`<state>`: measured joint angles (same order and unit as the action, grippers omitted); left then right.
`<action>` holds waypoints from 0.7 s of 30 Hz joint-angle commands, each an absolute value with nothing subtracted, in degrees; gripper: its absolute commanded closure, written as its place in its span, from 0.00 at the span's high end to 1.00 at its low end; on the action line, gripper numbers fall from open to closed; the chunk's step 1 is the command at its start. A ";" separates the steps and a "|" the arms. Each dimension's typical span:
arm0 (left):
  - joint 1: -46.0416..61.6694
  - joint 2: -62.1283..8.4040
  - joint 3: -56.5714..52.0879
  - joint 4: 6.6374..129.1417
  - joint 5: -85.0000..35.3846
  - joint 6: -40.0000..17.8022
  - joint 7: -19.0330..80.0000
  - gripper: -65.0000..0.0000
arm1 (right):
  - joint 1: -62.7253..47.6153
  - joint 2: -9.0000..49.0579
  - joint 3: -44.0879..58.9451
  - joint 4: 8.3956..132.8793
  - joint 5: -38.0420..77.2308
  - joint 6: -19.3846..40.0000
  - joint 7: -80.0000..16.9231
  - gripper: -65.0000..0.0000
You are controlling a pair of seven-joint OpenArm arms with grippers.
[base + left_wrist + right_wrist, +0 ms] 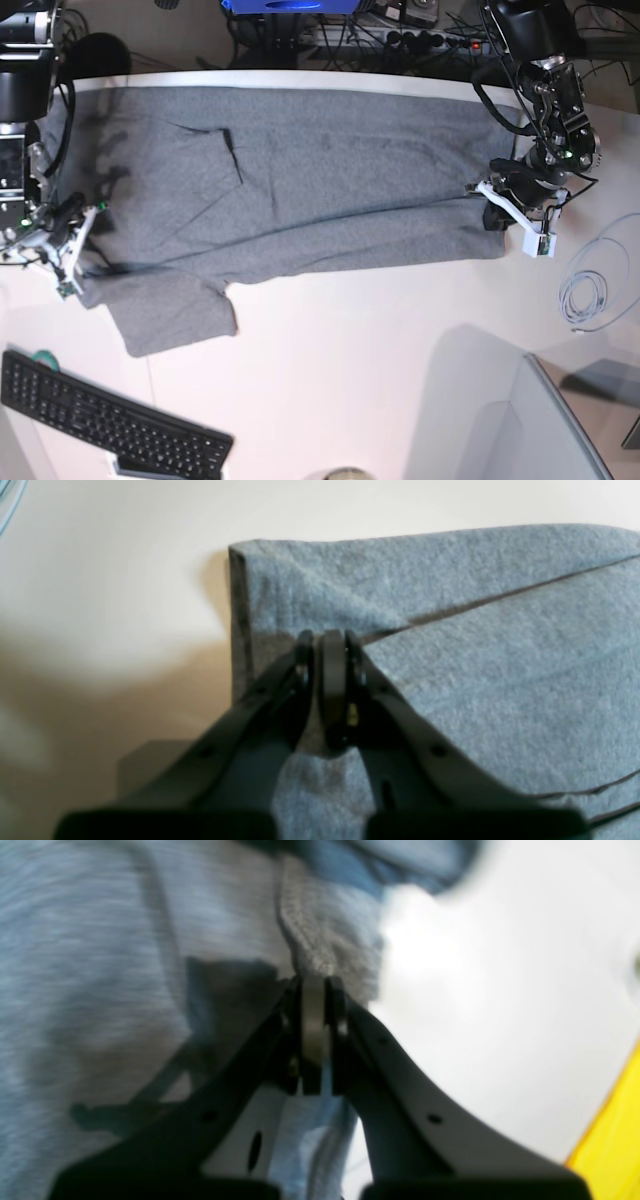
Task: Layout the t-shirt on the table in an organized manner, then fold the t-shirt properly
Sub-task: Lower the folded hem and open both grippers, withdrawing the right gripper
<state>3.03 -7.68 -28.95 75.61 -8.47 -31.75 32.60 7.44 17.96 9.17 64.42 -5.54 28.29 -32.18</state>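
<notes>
White table [400, 350] fills the base view, with cables and a power strip in the dark strip behind its far edge. My t-shirt [300, 190] lies spread lengthwise across the far half of the table, one sleeve [170, 310] flopping toward the near side at the left and a folded crease running through the cloth left of centre.

My left claw [327, 640] sits at the shirt's right end in the base view, pressed together on the cloth. From its wrist camera I see both fingers [305, 650] squeezed against a thin ridge of grey knit just beside the shirt's corner, where a doubled layer meets the hem. Bare table lies beyond that corner.

My right claw [315, 985] is at the shirt's left end in the base view, near the sleeve. Its wrist view is blurred, but the fingers [340, 1005] are drawn tight together, pinching the cloth by a stitched edge, with white table just beside it.

On the near left corner of the table a keyboard [100, 415] lies well apart from the shirt. At the right, a coil of pale cable [585, 295] rests on the table near my left claw.
</notes>
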 commanded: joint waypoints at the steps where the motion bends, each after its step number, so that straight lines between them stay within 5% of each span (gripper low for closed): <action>1: 2.42 -8.66 -29.23 76.44 -9.19 -31.87 31.43 0.00 | 8.66 19.38 10.33 65.27 -5.32 27.82 -31.60 0.01; 18: 2.42 -9.10 -29.23 76.35 -9.19 -31.87 31.43 0.00 | 9.89 20.09 16.40 61.23 -5.23 14.73 -31.69 0.02; 21: 2.42 -9.10 -29.23 76.35 -9.19 -31.87 31.43 0.00 | 11.65 20.00 16.40 57.98 -5.23 14.02 -32.04 0.09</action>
